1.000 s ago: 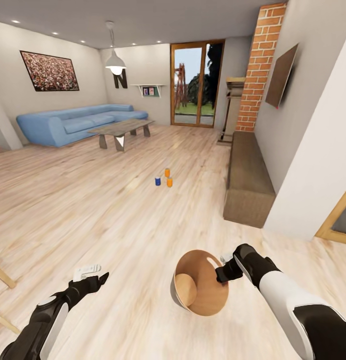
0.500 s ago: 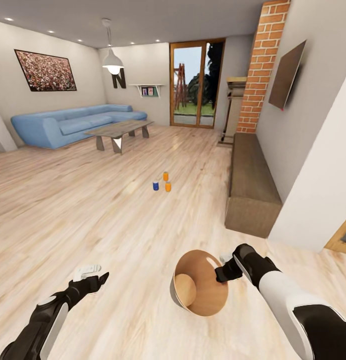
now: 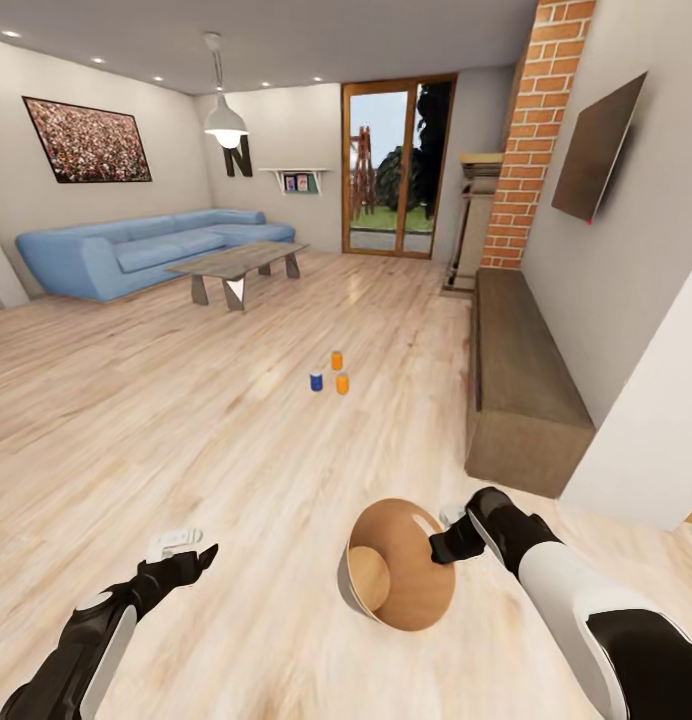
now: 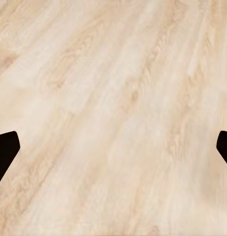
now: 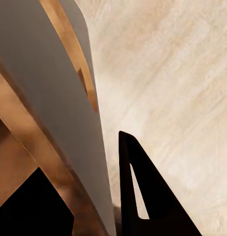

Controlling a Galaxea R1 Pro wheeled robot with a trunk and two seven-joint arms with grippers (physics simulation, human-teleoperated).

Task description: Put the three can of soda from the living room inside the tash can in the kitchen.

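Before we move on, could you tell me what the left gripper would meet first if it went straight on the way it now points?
Most likely the bare wood floor: the left gripper is open with nothing between its fingertips, and planks lie ahead.

A light wood plank floor [image 3: 186, 420] carries everything. Three soda cans [image 3: 329, 375] stand upright on it, close together in mid-room: two orange, one dark blue. A coffee table [image 3: 236, 262], a blue sofa [image 3: 136, 250] and a long low cabinet [image 3: 521, 380] also rest on it.
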